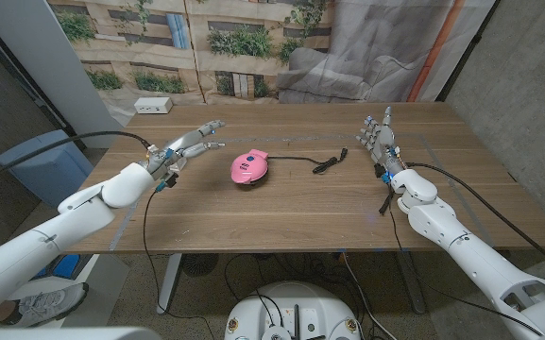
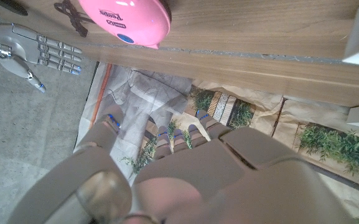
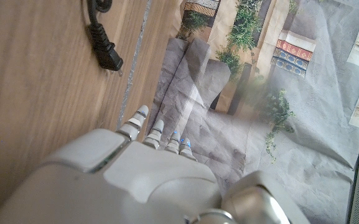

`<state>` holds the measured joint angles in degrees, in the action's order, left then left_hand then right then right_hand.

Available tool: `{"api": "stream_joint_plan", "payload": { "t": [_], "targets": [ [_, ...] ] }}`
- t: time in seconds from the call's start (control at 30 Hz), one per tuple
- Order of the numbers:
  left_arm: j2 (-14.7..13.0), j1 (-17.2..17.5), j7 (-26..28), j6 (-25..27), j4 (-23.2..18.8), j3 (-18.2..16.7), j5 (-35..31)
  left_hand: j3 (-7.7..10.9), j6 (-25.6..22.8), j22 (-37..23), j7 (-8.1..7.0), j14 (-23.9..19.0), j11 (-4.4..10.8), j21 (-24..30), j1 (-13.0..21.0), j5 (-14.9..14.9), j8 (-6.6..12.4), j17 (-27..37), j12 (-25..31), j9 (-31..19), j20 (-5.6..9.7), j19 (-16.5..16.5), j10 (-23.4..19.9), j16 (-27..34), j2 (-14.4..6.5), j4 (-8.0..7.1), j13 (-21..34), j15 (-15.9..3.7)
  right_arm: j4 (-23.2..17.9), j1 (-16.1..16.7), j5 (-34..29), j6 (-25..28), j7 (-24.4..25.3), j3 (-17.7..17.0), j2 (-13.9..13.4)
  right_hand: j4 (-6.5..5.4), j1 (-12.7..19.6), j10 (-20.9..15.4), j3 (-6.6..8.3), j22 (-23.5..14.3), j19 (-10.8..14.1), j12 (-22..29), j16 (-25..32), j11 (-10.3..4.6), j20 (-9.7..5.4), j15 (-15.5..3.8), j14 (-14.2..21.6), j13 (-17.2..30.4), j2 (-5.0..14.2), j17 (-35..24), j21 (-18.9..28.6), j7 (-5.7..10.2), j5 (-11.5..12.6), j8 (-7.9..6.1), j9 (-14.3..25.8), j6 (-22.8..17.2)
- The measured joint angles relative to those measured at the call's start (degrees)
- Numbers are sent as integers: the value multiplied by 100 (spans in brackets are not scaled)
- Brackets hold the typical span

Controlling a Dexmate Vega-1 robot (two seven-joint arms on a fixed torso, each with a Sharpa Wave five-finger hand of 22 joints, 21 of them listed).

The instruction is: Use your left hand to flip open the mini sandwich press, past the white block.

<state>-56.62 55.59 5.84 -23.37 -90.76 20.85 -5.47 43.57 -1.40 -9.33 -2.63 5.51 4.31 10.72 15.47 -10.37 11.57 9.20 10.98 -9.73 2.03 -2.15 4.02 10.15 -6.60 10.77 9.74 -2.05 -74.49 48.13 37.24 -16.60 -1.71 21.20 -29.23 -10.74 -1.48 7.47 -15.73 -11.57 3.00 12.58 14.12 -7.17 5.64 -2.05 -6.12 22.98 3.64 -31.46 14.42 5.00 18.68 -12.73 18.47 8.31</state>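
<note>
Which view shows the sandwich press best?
The head view: the whole pink press sits closed mid-table with its black cord trailing toward the right hand, and the left hand is beside it, apart. The left wrist view shows part of its lid, cropped. The right wrist view catches the plug.

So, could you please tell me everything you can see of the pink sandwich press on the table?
The pink sandwich press is a small, rounded, glossy appliance, seemingly plastic, with a dark base edge. Its lid is closed. The left wrist view shows writing and a blue dot on the lid, too small to read. It sits near the middle of the wooden table. A black cord trails toward the robot's right, ending in a loose plug. The left hand is beside it, not touching.
</note>
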Motion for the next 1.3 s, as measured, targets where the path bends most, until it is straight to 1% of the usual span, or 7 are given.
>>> {"api": "stream_joint_plan", "payload": {
  "t": [0.37, 0.4, 0.53, 0.77, 1.07, 1.13, 1.3],
  "targets": [
    [-115, 89, 339, -122, -114, -21, -820, 23, 132, 0, 69, 0, -43, 0, 187, -27, -45, 0, -61, 0, 0, 0, 42, 0, 67, 23, 0, 0, -3, 1, 1, 2, 0, 0, -1, 0, 0, 0, 0, 0, 0, 0, 0, 0, 0, 0, 0, 0, 0, 0, 0, 0, 0, 0, 0, 0],
    [-278, 275, 380, -108, -354, -79, -934, 24, 176, 0, 71, 0, -54, 0, 210, -27, -45, 0, -62, 0, 0, 0, 54, 0, 90, 23, 0, 0, -4, 1, 1, 2, 1, 0, -1, 0, 0, 0, 0, 0, 0, 0, 0, 0, 0, 0, 0, 0, 0, 0, 0, 0, 0, 0, 0, 0],
    [-347, 385, 478, -3, -490, -112, -1177, 24, 236, 0, 112, 0, -63, -34, 286, -27, -45, 0, -61, 0, 0, 0, 62, 0, 106, 23, 0, 0, -4, 1, 1, 2, 2, 0, -1, 0, 0, 0, 0, 0, 0, 0, 0, 0, 0, 0, 0, 0, 0, 0, 0, 0, 0, 0, 0, 0],
    [-484, 674, 808, 362, -842, -194, -1833, 90, 326, 20, 202, -30, -116, -34, 465, -71, -45, 0, -61, 0, 0, 0, 116, 0, 97, 51, 0, 30, -6, 1, 1, 3, 4, 0, -1, 0, 0, 0, 0, 0, 0, 0, 0, 0, 0, 0, 0, 0, 0, 0, 0, 0, 0, 0, 0, 0],
    [-484, 674, 1211, 929, -842, -194, -2627, 145, 405, 27, 327, -92, -187, -33, 665, -115, -45, 0, -61, 0, 0, 0, 144, 0, 122, 45, 0, 92, -7, 1, 1, 3, 4, 0, -1, 0, 0, 0, 0, 0, 0, 0, 0, 0, 0, 0, 0, 0, 0, 0, 0, 0, 0, 0, 0, 0],
    [-576, 1008, 1322, 1099, -1347, -204, -2849, 144, 405, 27, 327, -93, -187, -33, 664, -115, -45, 0, -61, 0, 0, 1, 143, 0, 121, 45, 0, 94, -6, 1, 1, 3, 4, 0, -1, 0, 0, 0, 0, 0, 0, 0, 0, 0, 0, 0, 0, 0, 0, 0, 0, 0, 0, 0, 0, 0],
    [-581, 1104, 1495, 1428, -1505, -141, -3230, 192, 393, 27, 402, -132, -240, -33, 771, -115, -44, 0, -61, 1, -8, -35, 89, 0, 124, 45, 0, 132, -7, 1, 1, 3, 4, 0, -1, 0, 0, 0, 0, 0, 0, 0, 0, 0, 0, 0, 0, 0, 0, 0, 0, 0, 0, 0, -1, 0]
  ]
}}
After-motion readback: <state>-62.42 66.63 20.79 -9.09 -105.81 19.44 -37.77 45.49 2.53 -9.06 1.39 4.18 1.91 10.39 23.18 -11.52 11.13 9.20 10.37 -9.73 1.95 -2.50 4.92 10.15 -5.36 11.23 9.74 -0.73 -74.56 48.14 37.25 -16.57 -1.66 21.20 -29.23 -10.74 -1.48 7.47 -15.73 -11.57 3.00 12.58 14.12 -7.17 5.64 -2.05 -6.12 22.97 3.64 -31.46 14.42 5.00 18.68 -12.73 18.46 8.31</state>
